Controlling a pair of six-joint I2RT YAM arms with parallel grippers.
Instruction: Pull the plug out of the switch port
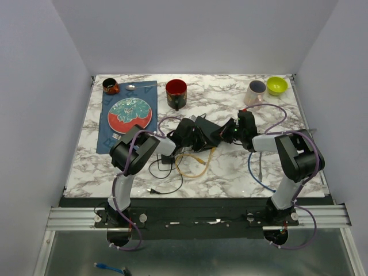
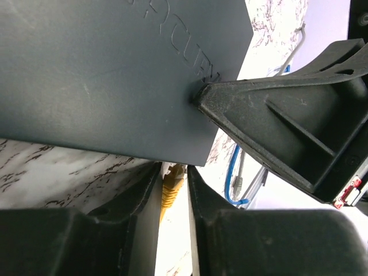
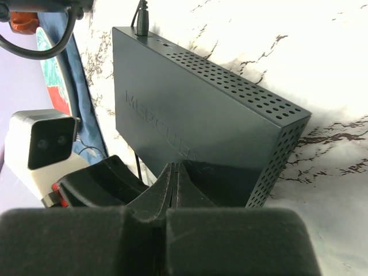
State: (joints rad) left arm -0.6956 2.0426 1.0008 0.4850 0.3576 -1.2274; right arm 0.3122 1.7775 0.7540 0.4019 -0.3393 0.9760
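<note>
Right now the dark grey metal switch box point(image 3: 190, 115), with its rows of small vent holes and raised lettering on top, lies flat near the middle of the white marble-patterned worktop point(image 1: 230, 172). The right tool point(image 3: 176, 172) is clenched, its two black fingers pressed together with nothing between them, and its tip bears down on the lettered top face of the box, close to the front edge. At that front edge, seen from the left wrist, the yellow network plug point(image 2: 171, 192) sits in a port just under the lip of the box. The left tool point(image 2: 173, 172) straddles it, one black finger just beside the plug on each side. I cannot tell whether they actually pinch it. A thin black power lead point(image 3: 141, 14) enters the far back corner of the box. A loose yellow cable point(image 1: 195, 167) loops on the worktop in front, and a blue cable point(image 1: 256, 172) curls near the right arm. Further back stand a red mug point(image 1: 176, 92), a pink mug point(image 1: 255, 92), a yellow-green bowl point(image 1: 276, 85), and a red and teal patterned plate point(image 1: 130, 113) on a blue cloth point(image 1: 109, 138).
</note>
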